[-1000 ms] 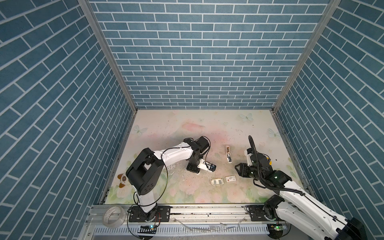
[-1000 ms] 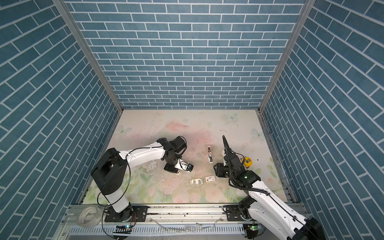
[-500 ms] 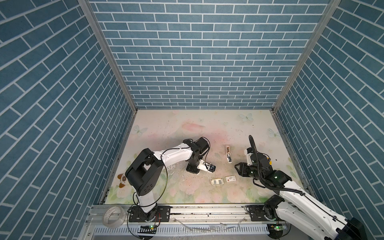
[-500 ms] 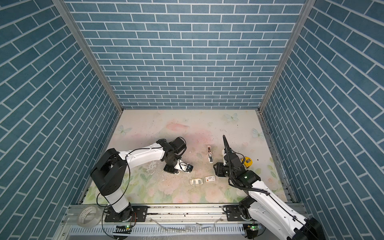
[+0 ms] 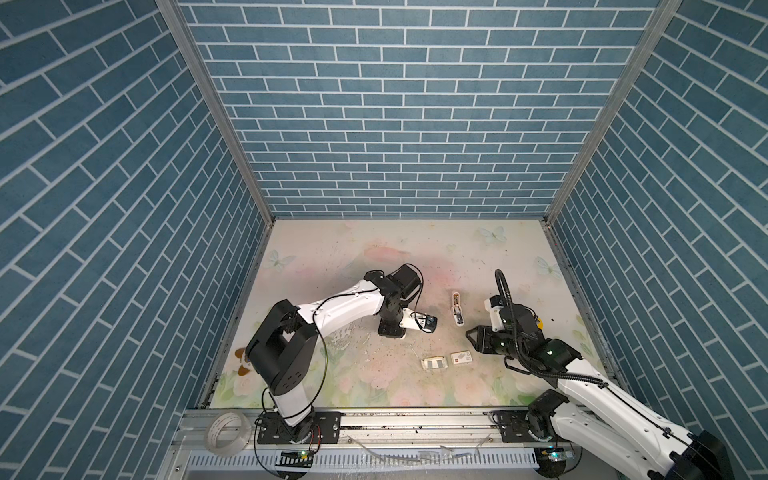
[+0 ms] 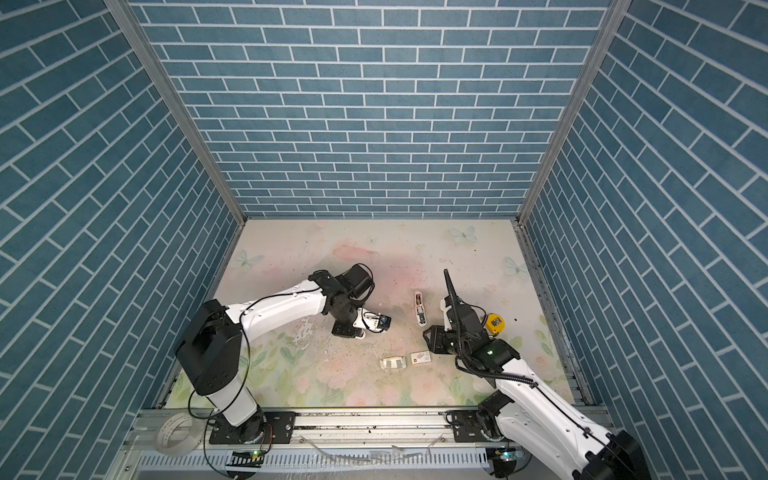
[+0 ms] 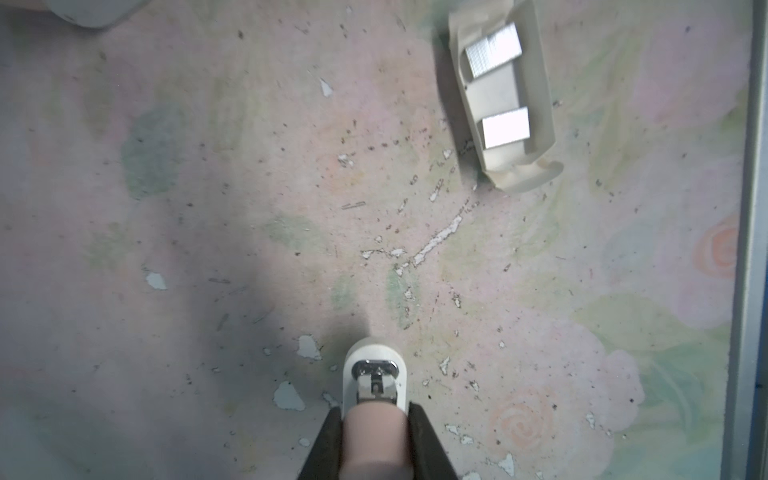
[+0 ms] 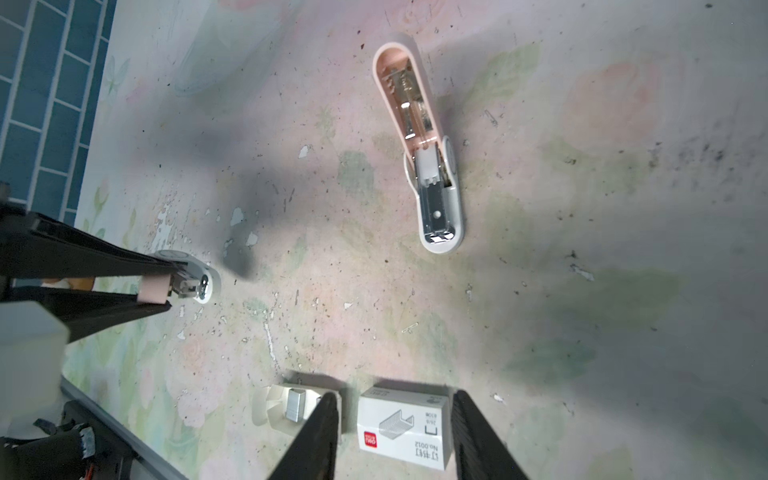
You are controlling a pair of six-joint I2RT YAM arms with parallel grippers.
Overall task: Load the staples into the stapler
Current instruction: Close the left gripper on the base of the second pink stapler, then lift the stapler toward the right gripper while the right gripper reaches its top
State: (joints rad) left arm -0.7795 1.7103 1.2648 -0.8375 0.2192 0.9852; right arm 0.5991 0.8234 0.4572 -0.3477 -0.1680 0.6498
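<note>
The small pink-and-white plastic stapler (image 7: pixel 374 374) at lower middle is clamped, secured for loading, in the just-closed left hand (image 7: pixel 374 409), while the thin silver staple strips (image 7: pixel 505 126) are left in the white cardboard tray (image 7: pixel 540 83) at upper right; the right hand (image 8: pixel 394 394) is held part-open, empty.

Shiny metal staples (image 7: pixel 493 50), matt cardboard tray (image 7: pixel 540 83); smooth pink plastic stapler (image 7: pixel 374 432), scuffed tabletop (image 7: pixel 208 208)

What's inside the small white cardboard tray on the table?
Two blocks of silver staples lie in the white tray, one toward each end, with bare cardboard between them. Whatever lies beneath the blocks is covered.
</note>
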